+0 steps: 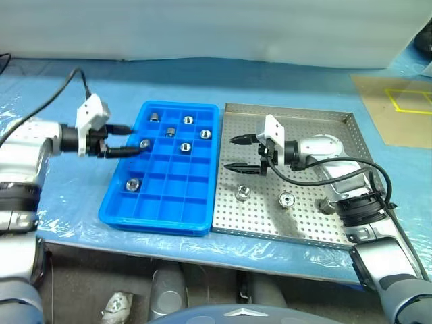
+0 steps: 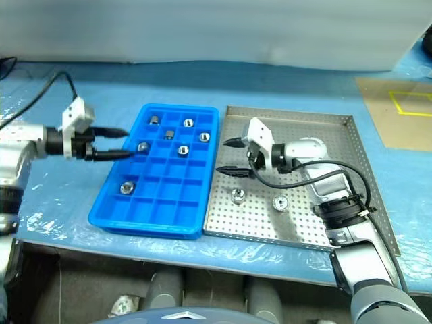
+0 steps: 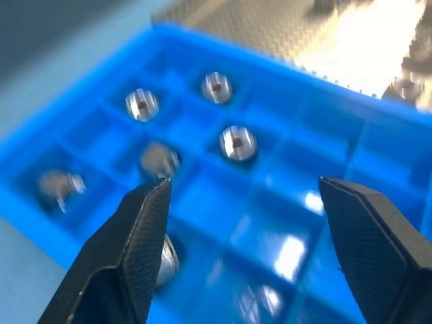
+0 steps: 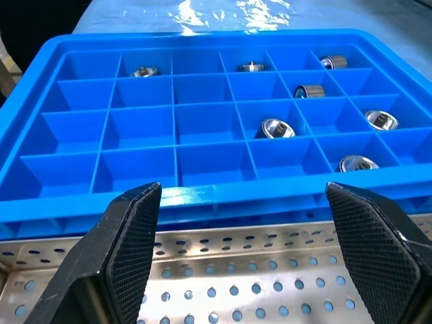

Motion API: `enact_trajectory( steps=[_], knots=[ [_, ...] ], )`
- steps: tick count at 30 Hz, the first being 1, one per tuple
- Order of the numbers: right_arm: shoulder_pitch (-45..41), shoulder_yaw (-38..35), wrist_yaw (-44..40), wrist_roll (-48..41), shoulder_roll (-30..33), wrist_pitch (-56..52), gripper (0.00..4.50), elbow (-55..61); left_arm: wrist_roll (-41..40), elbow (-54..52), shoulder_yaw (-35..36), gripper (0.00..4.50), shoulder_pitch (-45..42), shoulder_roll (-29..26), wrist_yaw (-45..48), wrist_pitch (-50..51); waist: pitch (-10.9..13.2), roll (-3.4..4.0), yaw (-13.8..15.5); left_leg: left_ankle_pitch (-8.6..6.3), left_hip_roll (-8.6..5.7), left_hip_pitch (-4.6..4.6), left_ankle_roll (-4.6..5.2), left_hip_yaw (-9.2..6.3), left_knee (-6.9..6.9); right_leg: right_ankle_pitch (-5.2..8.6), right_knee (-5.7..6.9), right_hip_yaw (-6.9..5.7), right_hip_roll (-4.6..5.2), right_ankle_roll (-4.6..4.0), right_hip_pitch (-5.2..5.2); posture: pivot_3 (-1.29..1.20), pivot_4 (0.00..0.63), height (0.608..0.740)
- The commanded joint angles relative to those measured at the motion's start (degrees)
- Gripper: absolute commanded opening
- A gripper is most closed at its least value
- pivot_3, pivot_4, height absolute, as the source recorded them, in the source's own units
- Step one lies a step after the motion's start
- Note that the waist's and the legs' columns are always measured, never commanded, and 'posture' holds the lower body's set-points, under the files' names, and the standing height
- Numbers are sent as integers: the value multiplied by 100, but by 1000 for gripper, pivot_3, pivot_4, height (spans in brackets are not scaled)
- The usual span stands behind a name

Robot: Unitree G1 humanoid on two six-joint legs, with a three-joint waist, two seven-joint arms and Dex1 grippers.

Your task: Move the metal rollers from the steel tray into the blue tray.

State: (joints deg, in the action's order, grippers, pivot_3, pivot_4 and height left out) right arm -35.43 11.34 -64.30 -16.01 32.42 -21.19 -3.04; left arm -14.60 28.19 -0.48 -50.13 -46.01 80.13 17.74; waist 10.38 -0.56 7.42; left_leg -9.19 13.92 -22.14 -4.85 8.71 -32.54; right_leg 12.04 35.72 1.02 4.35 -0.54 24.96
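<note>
Metal rollers [image 1: 169,131] in blue tray [image 1: 118,209]

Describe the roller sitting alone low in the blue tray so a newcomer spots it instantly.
Find the blue tray, left of the steel tray. Six rollers cluster at its far end; this roller sits alone in the left column nearer the front, with empty compartments all round.

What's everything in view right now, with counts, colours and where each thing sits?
metal rollers in the blue tray: seven, silver, one per compartment, mostly far half
metal rollers in the steel tray: two clearly seen, silver, near middle of the floor
blue tray: one, bright blue, left of the steel tray, touching it
steel tray: one, silver, perforated, right of the blue tray
table cover: one, blue, under both trays
left gripper: black fingers open, over the blue tray's left edge
right gripper: black fingers open, over the steel tray, empty
</note>
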Motion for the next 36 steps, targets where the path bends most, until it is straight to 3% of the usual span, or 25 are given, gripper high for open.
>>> enact_trajectory(
  steps=[1,5,11,15,23,36],
  knots=[
    [129,-358,105,-177,201,-175,4055,526,181,908,-256,3675,-1087,500,299,-556,0,0,-2,-1,-3,-2,1,-1,-3,0,1,0,3,0,-4,-72,150,740],
    [526,-794,310,-358,540,-513,4055,1091,527,2166,-729,3675,-2053,1665,757,-1296,-1,-1,-37,-7,-11,-3,12,-1,-14,-2,-3,12,4,2,-14,-172,150,740],
    [1465,-1596,807,-570,1038,-1067,4055,2057,919,3322,-1185,3675,-2397,2708,1203,-2074,-1,-3,-301,-17,-12,5,29,2,-16,-19,-8,39,-13,31,-15,-341,150,740],
    [2036,-2034,1101,-767,1183,-1397,4055,2644,921,3529,-1634,3675,-2356,2928,1237,-2414,-1,-3,-510,-21,-12,6,36,6,-16,-20,-14,46,-14,32,-15,-417,150,740],
    [3102,-2601,1529,-1202,1258,-1928,4055,3770,761,3661,-2639,3675,-2097,3225,1237,-2795,-1,-3,-636,-35,-15,29,60,24,-48,-18,-33,67,-6,32,-49,-521,150,740],
    [3285,-2522,1927,-1362,1301,-2049,4055,3982,919,3700,-3300,3675,-1658,3387,1237,-3147,-3,0,-817,-46,-15,38,79,32,-50,-19,-56,69,-5,33,-64,-534,150,740]
  ],
)
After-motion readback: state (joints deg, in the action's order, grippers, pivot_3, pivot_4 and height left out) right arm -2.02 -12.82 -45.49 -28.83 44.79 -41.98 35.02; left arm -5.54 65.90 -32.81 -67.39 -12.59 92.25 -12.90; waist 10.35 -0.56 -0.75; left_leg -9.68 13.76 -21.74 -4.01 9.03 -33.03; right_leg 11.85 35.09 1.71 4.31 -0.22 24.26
